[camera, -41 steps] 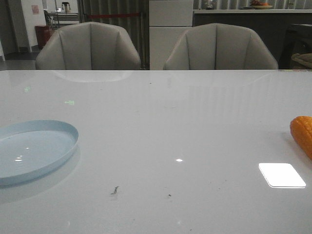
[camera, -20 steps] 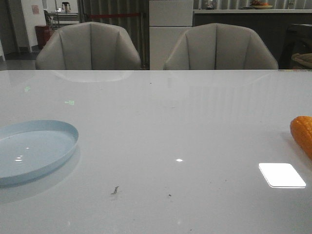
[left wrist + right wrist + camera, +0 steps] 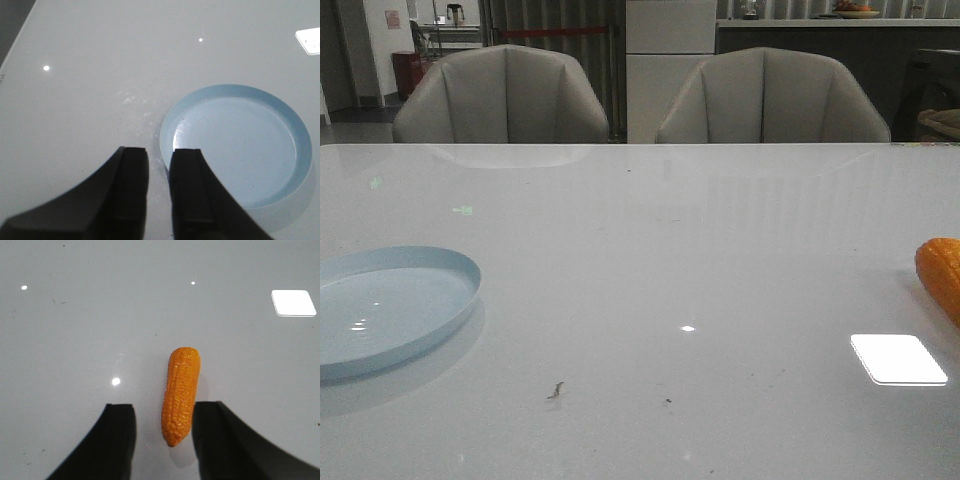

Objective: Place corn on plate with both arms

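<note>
The orange corn (image 3: 181, 394) lies on the white table; in the front view only its end (image 3: 941, 274) shows at the right edge. My right gripper (image 3: 164, 412) is open, its black fingers on either side of the corn's near tip without touching it; the tip lies closer to one finger. The pale blue plate (image 3: 438, 262) sits empty at the table's left. In the left wrist view the plate (image 3: 280, 107) lies just beyond my left gripper (image 3: 160, 156). That gripper's jaws stand almost together with a narrow slit and nothing between them. Neither gripper shows in the front view.
Two grey chairs (image 3: 502, 95) (image 3: 772, 97) stand behind the table's far edge. A bright square reflection (image 3: 898, 358) lies on the table near the corn. A dark table edge (image 3: 12, 25) shows in the left wrist view.
</note>
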{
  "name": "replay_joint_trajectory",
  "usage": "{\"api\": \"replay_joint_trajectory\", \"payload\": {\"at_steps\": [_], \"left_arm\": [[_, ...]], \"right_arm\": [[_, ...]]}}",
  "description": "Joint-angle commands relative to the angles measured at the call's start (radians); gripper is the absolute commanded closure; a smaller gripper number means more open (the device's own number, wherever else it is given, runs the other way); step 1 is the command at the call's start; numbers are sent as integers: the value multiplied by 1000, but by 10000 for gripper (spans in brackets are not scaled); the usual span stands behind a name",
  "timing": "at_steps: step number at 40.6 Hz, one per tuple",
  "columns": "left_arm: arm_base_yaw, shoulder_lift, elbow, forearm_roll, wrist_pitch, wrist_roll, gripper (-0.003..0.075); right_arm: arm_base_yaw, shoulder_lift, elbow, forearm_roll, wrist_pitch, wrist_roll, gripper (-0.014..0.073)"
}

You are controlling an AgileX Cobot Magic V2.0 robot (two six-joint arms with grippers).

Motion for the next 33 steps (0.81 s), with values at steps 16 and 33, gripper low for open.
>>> {"api": "replay_joint_trajectory", "payload": {"at_steps": [16,33], "left_arm": [[1,417,-194,-162,36,-30,305],[83,890,-585,-158,235,-134,313]], "right_arm": [[-6,17,-35,2,-76,3,105],[-6,17,-35,2,19,3,105]]}}
